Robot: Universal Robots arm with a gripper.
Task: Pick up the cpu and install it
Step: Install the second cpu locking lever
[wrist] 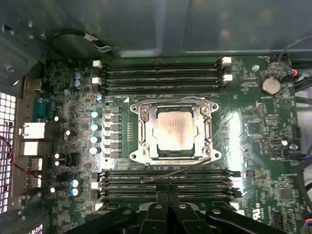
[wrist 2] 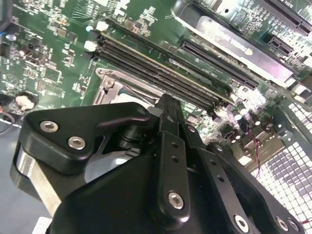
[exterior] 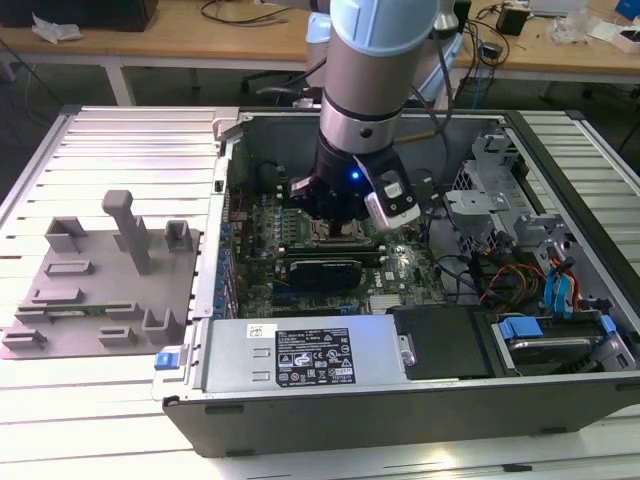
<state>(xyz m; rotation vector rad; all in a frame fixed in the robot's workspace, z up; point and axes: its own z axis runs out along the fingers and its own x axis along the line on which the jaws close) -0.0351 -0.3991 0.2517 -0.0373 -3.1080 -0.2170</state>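
In the first wrist view the cpu (wrist: 175, 132), a small pale silver square, lies flat inside the dark socket with its metal frame (wrist: 142, 122) at the middle of the green motherboard (wrist: 258, 156). My gripper (wrist: 168, 197) is just off the socket's side, over the nearer memory slots. Its two black fingers are pressed together with nothing between them. In the second wrist view the gripper (wrist 2: 168, 100) ends above a corner of the socket frame (wrist 2: 114, 78). In the exterior view the gripper (exterior: 345, 232) hangs low inside the open computer case, over the socket area.
Memory slots (wrist: 161, 78) flank the socket on both sides. A long black card (exterior: 325, 270) and the power supply (exterior: 300, 355) lie close by. The drive cage (exterior: 500, 180) and cables (exterior: 500, 275) fill the exterior view's right. A grey fixture plate (exterior: 100, 290) lies outside the case.
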